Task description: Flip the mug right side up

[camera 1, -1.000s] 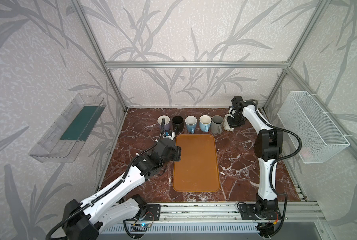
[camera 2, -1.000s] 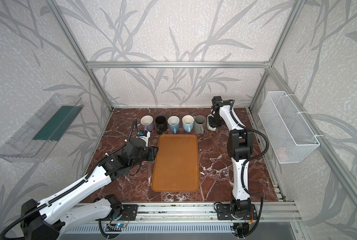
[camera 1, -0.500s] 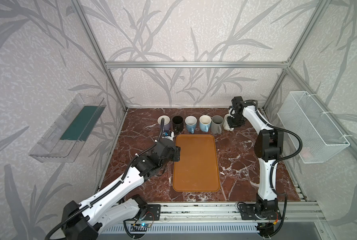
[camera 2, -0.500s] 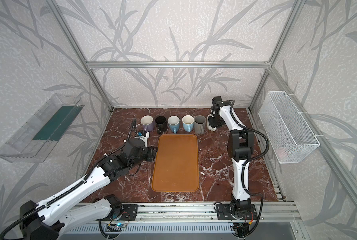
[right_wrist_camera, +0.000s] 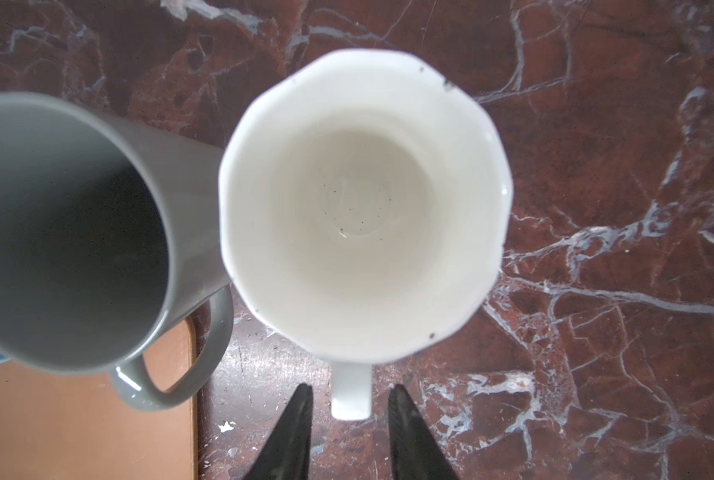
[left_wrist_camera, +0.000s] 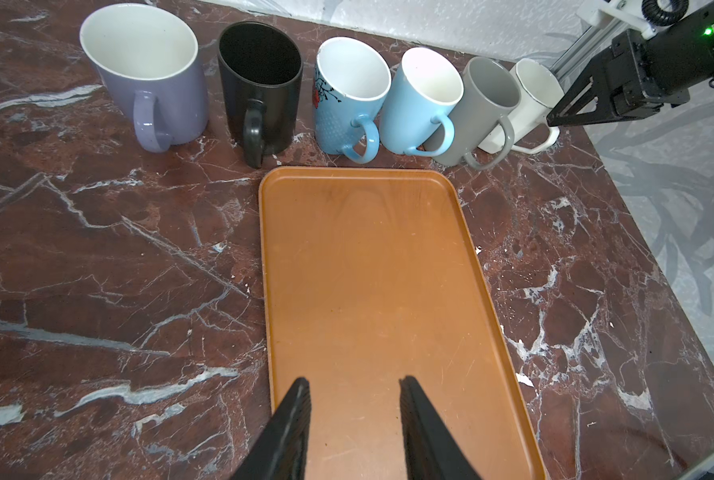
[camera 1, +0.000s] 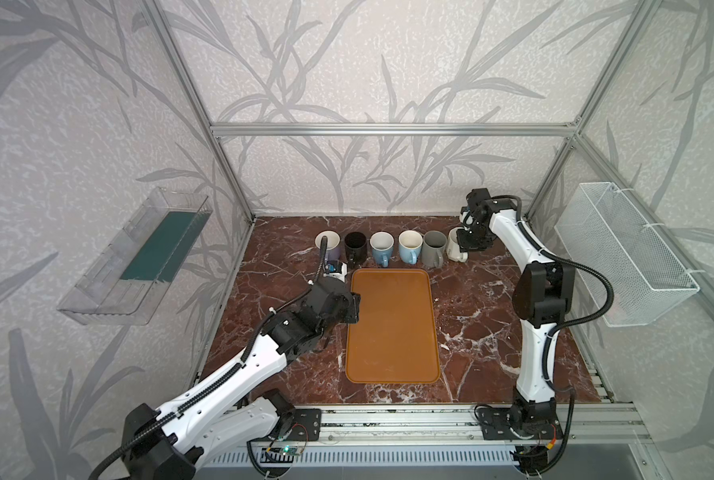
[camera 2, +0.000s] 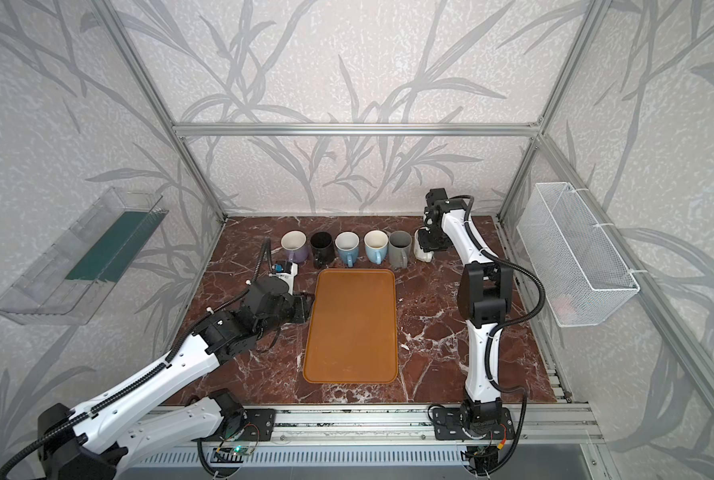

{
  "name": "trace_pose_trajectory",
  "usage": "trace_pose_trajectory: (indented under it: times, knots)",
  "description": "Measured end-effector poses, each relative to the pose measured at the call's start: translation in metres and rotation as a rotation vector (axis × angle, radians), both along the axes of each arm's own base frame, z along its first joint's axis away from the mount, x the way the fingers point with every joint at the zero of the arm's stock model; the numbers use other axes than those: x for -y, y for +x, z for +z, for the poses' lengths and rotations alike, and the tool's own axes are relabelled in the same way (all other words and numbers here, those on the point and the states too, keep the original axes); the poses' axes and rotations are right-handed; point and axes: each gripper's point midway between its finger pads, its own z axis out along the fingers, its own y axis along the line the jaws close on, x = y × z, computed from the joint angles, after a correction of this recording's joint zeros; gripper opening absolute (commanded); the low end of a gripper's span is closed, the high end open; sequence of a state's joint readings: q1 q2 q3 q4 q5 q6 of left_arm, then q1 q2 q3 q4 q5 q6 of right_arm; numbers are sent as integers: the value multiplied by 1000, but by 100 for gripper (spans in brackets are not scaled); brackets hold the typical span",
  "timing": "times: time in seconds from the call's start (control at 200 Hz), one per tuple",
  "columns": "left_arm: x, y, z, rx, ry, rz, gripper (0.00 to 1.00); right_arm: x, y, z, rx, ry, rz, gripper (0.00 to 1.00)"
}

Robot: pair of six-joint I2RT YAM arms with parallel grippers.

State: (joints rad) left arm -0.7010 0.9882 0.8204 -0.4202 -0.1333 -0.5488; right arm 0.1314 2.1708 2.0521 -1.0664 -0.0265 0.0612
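Note:
The white mug stands upright, mouth up, at the right end of a row of mugs along the back wall, as both top views show. My right gripper hovers above it, open. Its fingers straddle the mug's handle with a gap on each side. From the left wrist view this gripper sits beside the white mug. My left gripper is open and empty, well above the left edge of the orange tray.
Five more upright mugs fill the row: purple, black, patterned blue, light blue, grey. The grey mug almost touches the white one. A wire basket hangs right, a clear bin left.
The right gripper's jaws have come apart and now stand off the white mug's handle. The right arm has risen a little; the left arm has barely moved.

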Motion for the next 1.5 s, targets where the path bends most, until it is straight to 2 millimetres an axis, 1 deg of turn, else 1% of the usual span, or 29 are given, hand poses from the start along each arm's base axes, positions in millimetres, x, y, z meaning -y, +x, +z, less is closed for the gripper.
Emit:
trace_pose_trajectory:
  times: [0.11, 0.18, 0.41, 0.5, 0.61, 0.62, 0.625, 0.63, 0.635, 0.64, 0.65, 0.655, 0.66, 0.665, 0.675, 0.805, 0.915, 1.03, 1.08, 1.209, 1.319, 1.419, 1.499]
  knots:
    - [0, 0, 1, 8, 9, -5, 42, 0, -1, 8, 17, 2, 2, 33]
    - [-1, 1, 3, 19, 16, -12, 46, 0, -4, 14, 31, 5, 3, 33]
    - [-3, 6, 30, 98, 23, -23, 53, -4, -27, 35, 91, 52, 17, 39]
    - [-3, 9, 37, 115, 32, -28, 55, -9, -32, 44, 123, 88, 30, 45]
    - [-5, 12, 45, 139, 44, -28, 65, -17, -39, 52, 154, 143, 52, 50]
    - [-5, 12, 46, 141, 45, -26, 68, -18, -40, 54, 159, 148, 54, 51]
    - [-6, 13, 46, 143, 47, -26, 73, -19, -40, 54, 159, 150, 55, 52]
    - [-6, 13, 47, 143, 48, -26, 80, -19, -41, 54, 162, 152, 56, 57]
    - [-6, 13, 47, 143, 48, -26, 88, -19, -41, 54, 162, 153, 57, 64]
    - [-6, 13, 48, 145, 47, -25, 94, -20, -41, 55, 164, 157, 59, 71]
    - [-7, 13, 48, 146, 48, -23, 98, -20, -42, 56, 165, 161, 58, 82]
    - [-7, 14, 49, 149, 53, -25, 98, -21, -43, 57, 167, 165, 56, 86]
    - [-7, 14, 49, 151, 55, -25, 99, -21, -43, 57, 169, 167, 58, 93]
    - [-7, 14, 50, 153, 57, -26, 99, -21, -44, 57, 170, 168, 61, 97]
    - [-7, 14, 51, 154, 54, -23, 99, -22, -44, 58, 171, 172, 62, 100]
    - [-12, 22, 70, 183, 75, -10, 99, -27, -56, 72, 223, 213, 80, 99]
    - [-16, 30, 88, 203, 92, 12, 99, -27, -71, 89, 279, 238, 82, 99]
    - [-28, 41, 103, 204, 120, 55, 99, -26, -85, 110, 352, 250, 83, 99]
    - [-35, 45, 110, 207, 137, 82, 99, -25, -93, 115, 379, 256, 82, 99]
    - [-63, 50, 124, 232, 204, 187, 99, -18, -117, 122, 445, 253, 65, 99]
    - [-91, 48, 132, 255, 257, 289, 99, -9, -134, 127, 518, 233, 43, 99]
    - [-121, 46, 142, 293, 288, 402, 99, 2, -143, 130, 578, 196, 5, 99]
    - [-146, 47, 139, 315, 319, 489, 99, 12, -144, 127, 617, 158, -30, 99]
